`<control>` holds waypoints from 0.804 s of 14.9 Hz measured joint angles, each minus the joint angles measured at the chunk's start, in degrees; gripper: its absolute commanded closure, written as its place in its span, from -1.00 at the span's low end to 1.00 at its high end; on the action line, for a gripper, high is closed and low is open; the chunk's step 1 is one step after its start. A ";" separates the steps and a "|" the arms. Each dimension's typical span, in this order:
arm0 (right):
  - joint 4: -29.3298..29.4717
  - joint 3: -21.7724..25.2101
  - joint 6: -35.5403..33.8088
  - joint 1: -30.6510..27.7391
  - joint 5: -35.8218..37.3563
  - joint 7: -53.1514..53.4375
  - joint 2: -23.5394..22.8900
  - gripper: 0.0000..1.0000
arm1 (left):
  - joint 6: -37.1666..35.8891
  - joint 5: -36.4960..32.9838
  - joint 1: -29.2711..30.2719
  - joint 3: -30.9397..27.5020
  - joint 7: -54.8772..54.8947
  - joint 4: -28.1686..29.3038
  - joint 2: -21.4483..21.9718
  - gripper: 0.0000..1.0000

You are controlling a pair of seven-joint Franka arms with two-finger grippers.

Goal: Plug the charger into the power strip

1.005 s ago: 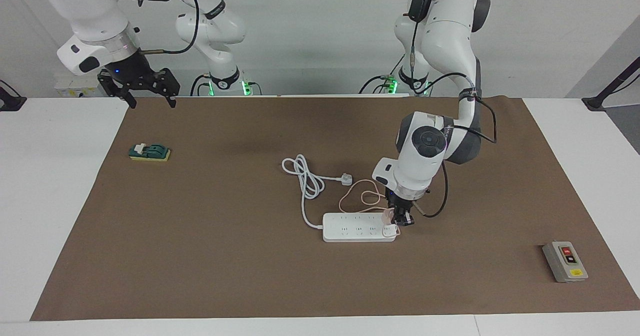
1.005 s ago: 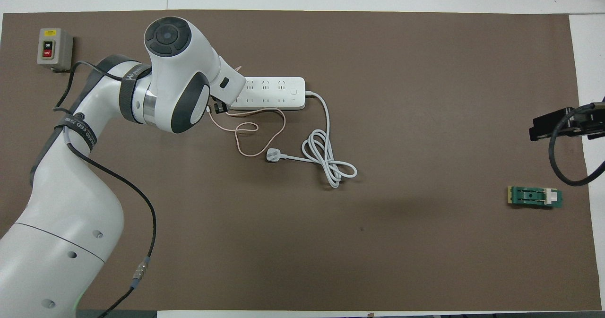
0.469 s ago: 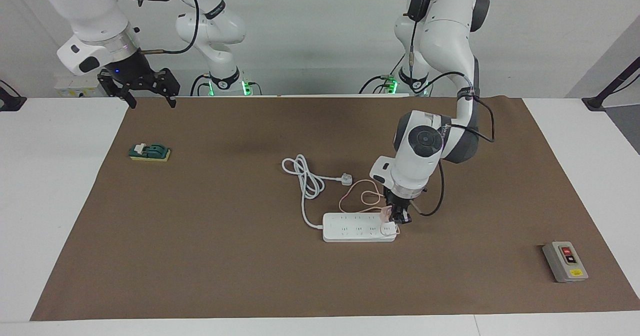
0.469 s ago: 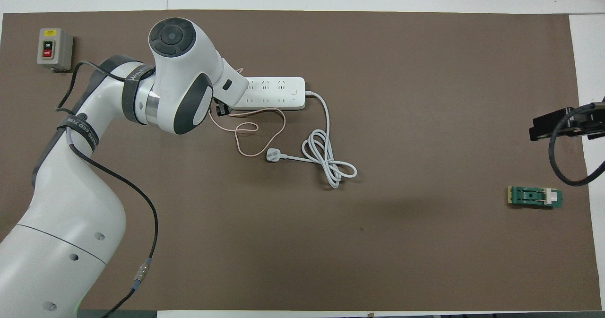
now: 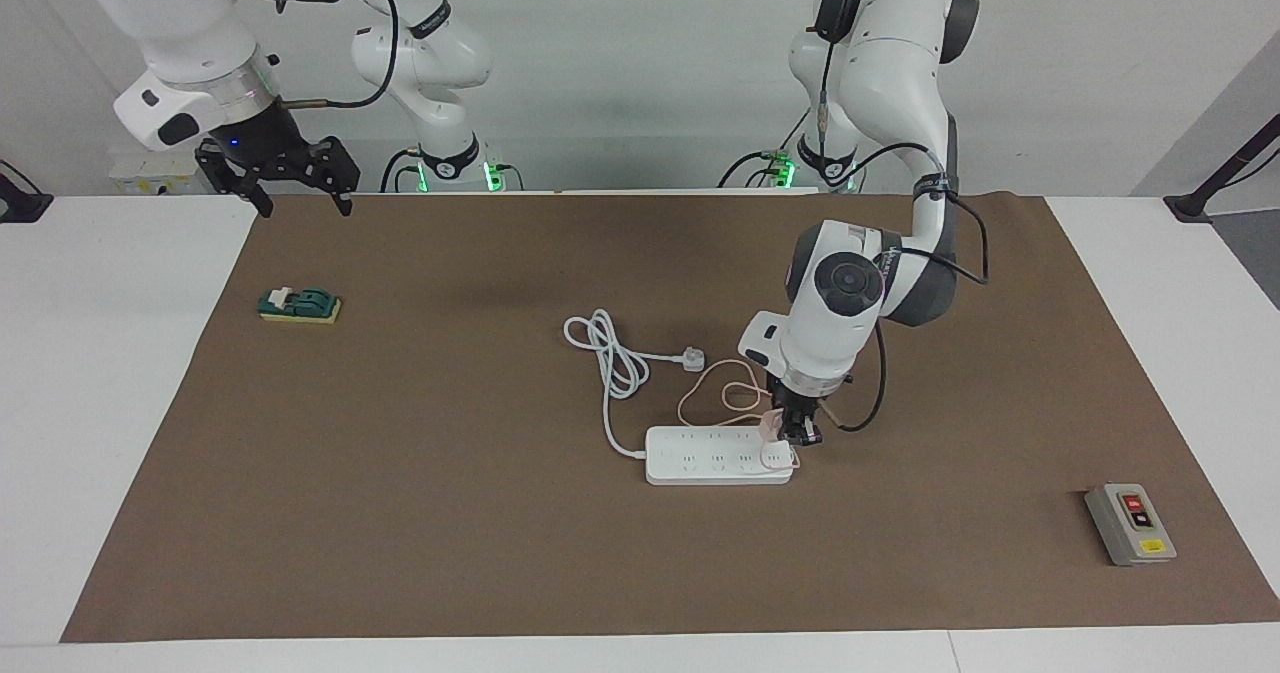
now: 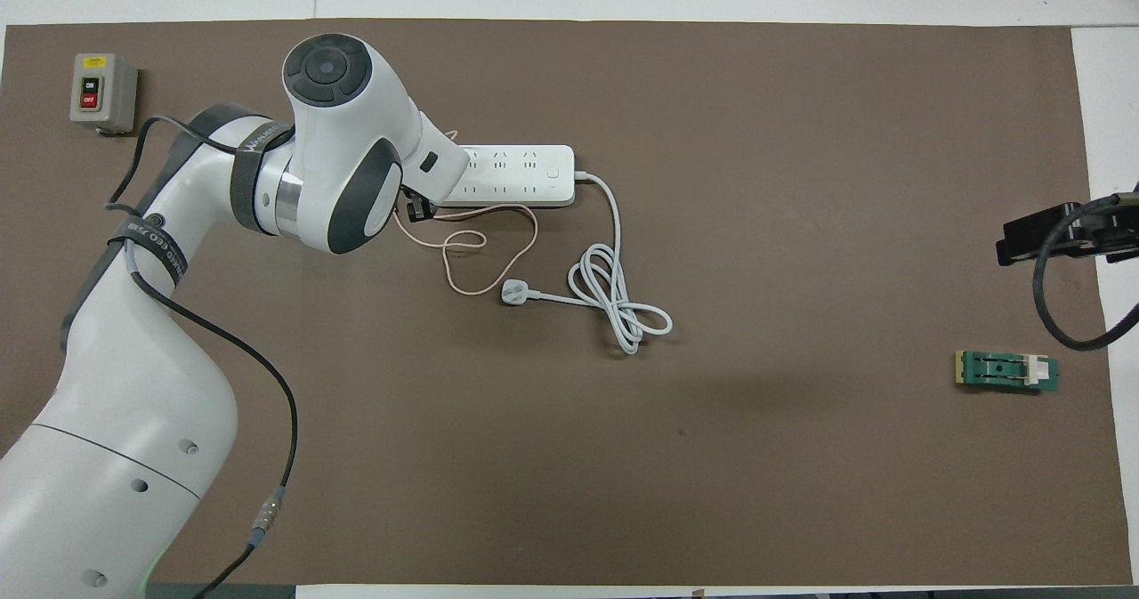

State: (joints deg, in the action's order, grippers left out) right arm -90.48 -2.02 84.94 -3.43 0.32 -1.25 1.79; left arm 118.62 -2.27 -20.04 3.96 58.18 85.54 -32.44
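left gripper (image 5: pixel 790 434) clamps charger (image 5: pixel 770 425) over power strip (image 5: pixel 700 456); white plug (image 5: pixel 692 358) nearby; right gripper (image 5: pixel 292 185) wide, waiting.

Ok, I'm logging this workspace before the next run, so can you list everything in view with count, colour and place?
power strip: one, white, on the mat mid-table, toward the left arm's end.
charger: one, pale pink, held over the strip's end; its thin pink cable loops nearer the robots.
three-pin plug: one, white, on the strip's coiled thick cord, nearer the robots than the strip.
button box: one, grey with red and black buttons, at the left arm's end.
green block: one, green on a yellow base, at the right arm's end.
mat: one, brown, covering the table.
left pincer: shut on the charger, over the strip's end.
right pincer: open, waiting above the mat's edge.
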 measured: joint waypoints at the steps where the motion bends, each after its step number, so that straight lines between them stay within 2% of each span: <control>1: 0.00 0.00 0.00 0.00 0.00 0.00 0.00 -1.00 | 0.00 -0.01 0.00 0.00 -0.06 0.00 0.00 1.00; 12: 0.00 0.00 0.00 0.00 0.00 0.00 0.00 -1.00 | 1.39 -1.08 -0.31 0.00 0.63 1.28 0.65 1.00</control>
State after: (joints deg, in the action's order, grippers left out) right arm -90.48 -2.02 84.94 -3.43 0.32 -1.25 1.79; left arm 120.01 -3.35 -20.34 3.97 58.80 86.82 -31.79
